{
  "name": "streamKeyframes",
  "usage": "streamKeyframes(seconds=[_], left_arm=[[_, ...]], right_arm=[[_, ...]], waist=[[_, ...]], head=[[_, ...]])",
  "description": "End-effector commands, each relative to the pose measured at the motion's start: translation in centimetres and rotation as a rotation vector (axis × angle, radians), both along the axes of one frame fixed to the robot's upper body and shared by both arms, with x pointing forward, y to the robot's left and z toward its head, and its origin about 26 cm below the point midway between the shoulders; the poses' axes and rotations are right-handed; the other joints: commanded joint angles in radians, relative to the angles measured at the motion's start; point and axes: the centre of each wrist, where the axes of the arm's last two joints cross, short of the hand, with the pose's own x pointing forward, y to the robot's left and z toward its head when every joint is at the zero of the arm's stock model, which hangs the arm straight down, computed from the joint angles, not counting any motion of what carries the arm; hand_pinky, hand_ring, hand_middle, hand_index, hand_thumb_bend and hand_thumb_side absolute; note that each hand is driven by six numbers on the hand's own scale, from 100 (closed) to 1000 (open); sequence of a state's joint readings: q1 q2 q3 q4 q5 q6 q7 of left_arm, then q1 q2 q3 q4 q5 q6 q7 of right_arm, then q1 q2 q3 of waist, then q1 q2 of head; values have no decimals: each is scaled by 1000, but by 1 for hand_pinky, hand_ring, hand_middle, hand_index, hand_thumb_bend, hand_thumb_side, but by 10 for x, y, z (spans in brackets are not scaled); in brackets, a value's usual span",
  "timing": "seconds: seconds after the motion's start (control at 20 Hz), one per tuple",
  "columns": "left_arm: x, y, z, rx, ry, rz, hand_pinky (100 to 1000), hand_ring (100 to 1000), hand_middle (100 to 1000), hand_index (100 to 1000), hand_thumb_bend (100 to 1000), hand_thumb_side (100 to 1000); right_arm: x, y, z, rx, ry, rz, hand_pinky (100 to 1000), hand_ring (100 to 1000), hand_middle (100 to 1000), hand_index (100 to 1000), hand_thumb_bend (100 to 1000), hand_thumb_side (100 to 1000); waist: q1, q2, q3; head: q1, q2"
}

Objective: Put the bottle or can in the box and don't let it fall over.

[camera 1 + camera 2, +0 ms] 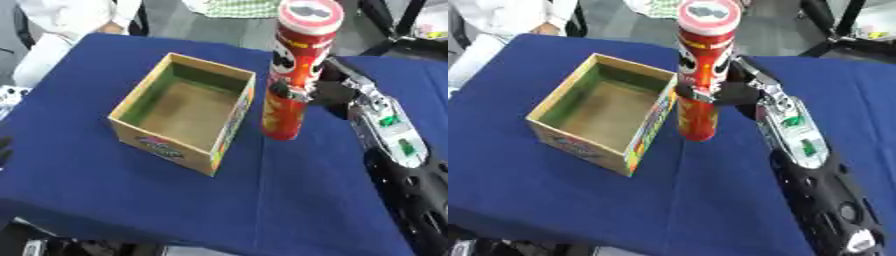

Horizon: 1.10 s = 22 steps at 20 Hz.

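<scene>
Right hand [741, 92] fingers [289, 93] curled round upright can [296, 70], beside box [187, 112].

I worked over a table [131, 200] draped in a deep blue cloth [710, 200], its near edge falling away toward six o'clock. Beyond its far edge, at twelve o'clock, lay grey floor [175, 20]. Dark stand legs [842, 25] rose at one o'clock. The light was even and soft, casting only faint shadows on the cloth.

Two head-mounted eyes, steeply downward, sharing the blue table [105, 165].
</scene>
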<state>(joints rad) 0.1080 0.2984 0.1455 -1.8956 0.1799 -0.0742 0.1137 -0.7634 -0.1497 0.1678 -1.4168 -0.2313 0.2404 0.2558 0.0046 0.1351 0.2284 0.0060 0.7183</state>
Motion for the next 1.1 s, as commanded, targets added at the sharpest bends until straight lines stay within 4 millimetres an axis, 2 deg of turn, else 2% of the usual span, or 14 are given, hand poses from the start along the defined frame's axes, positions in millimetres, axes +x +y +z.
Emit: streamKeyframes(seconds=[0.05, 0.55, 0.75, 1.1], left_arm=[[0, 3, 7, 24, -12, -7, 969, 929, 916, 916, 106, 732], [1, 2, 7, 18, -13, -17, 969, 929, 915, 916, 107, 732], [2, 1, 7, 16, -14, -22, 970, 929, 915, 916, 108, 733], [3, 0, 7, 13, -15, -25, 970, 930, 915, 916, 108, 734]], right_arm=[[-7, 30, 26, 9, -67, 29, 876, 949, 927, 318, 579, 100], [-30, 121, 59, 44, -138, 86, 876, 949, 924, 327, 568, 100], [-32, 142, 61, 42, -140, 63, 875, 949, 921, 329, 572, 100], [-27, 160, 51, 38, -138, -1, 875, 948, 917, 330, 568, 100]], waist=[[4, -20, 2], [5, -19, 14], [4, -18, 18], [5, -12, 20]], head=[[-4, -1], [-16, 0], [-20, 0], [-21, -5]])
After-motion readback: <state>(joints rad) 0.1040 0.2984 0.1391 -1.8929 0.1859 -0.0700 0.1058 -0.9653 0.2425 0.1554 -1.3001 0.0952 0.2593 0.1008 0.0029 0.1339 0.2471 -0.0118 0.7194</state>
